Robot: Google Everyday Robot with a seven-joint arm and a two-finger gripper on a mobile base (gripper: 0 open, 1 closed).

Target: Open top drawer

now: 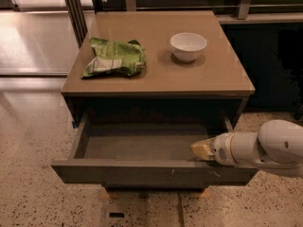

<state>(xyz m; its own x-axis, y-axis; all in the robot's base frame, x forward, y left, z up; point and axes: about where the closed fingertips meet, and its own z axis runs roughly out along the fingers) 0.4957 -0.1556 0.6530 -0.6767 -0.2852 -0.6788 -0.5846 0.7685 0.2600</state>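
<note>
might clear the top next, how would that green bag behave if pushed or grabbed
The green bag looks crumpled and flattish, so it is probably light and floppy, and likely to slide or crush rather than roll. Its raised folds may offer a pinch point. The end effector sits at the open top drawer's right front, away from it.

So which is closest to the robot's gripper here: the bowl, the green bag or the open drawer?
The gripper sits at the right front of the drawer tray.
1. The drawer: right at the gripper, low in front.
2. The bowl: on the tabletop, right side.
3. The bag: on the tabletop, left side.
</note>
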